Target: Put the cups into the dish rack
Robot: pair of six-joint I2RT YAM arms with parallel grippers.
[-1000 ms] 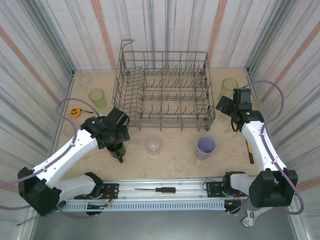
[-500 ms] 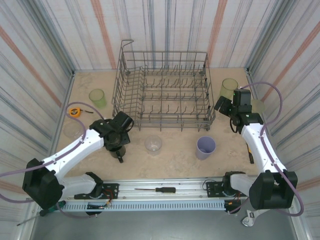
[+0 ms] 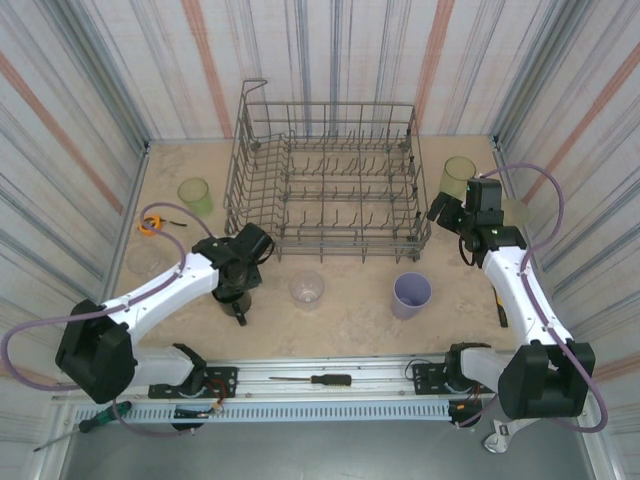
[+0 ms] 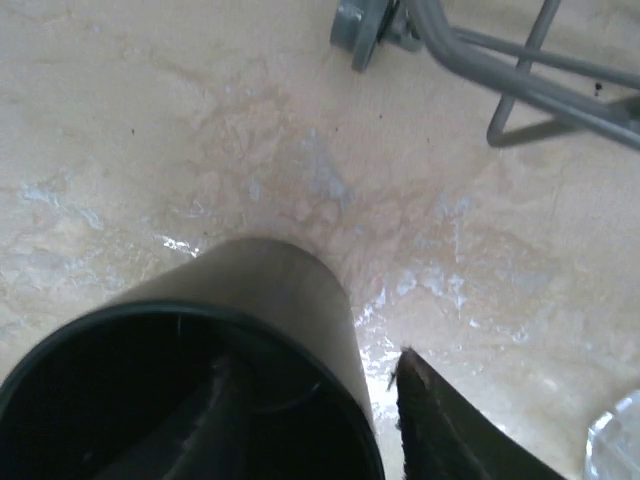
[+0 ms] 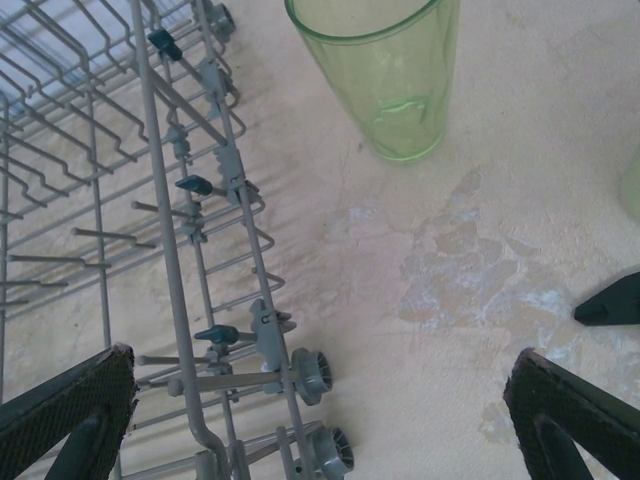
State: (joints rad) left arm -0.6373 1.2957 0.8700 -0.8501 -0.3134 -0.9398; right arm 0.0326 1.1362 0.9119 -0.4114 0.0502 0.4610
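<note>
Tumbler [image 3: 458, 175] stands just beside dish rack [image 3: 340, 237].

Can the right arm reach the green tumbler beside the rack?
Probably yes: the open right gripper faces the upright green tumbler across bare table; the dish rack lies off to the side.

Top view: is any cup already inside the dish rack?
No: the dish rack shows bare tines, and the lavender cup and clear cup stand on the table in front of it.
</note>
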